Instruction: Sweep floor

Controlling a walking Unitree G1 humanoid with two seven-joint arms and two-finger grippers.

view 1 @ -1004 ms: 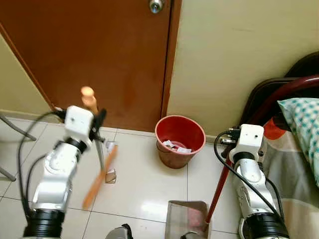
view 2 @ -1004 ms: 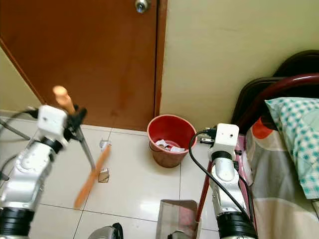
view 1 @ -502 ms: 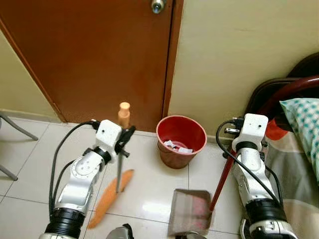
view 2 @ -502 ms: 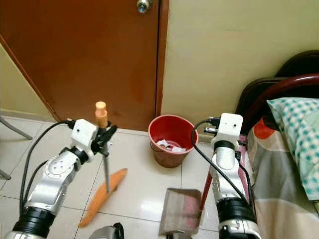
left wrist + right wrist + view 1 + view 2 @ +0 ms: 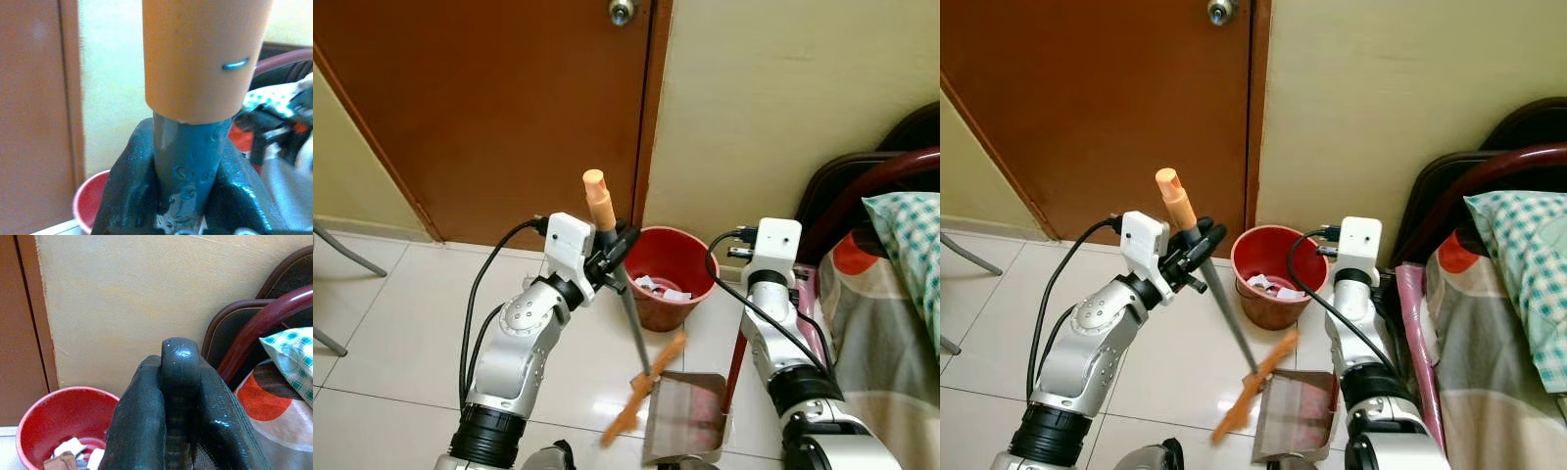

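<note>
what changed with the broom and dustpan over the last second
The left end effector, shut on the orange-tipped broom, swung it rightward from beside the brown door; its orange head now meets the grey dustpan. The right end effector stays clamped on the dustpan's handle. The red bucket is unmoved.

**Home bedroom, by the door**

I'm in a lived-in home, prob. a bedroom corner. Brown wooden door (image 5: 509, 108) w/ round metal knob (image 5: 621, 11), cream walls, glossy white floor tiles (image 5: 401, 323). On my right, a bed w/ dark red curved frame (image 5: 871, 176), teal checked pillow (image 5: 911, 245) & patterned sheet. Red bucket (image 5: 661, 279) w/ paper scraps stands against the wall, near the door frame.
</note>
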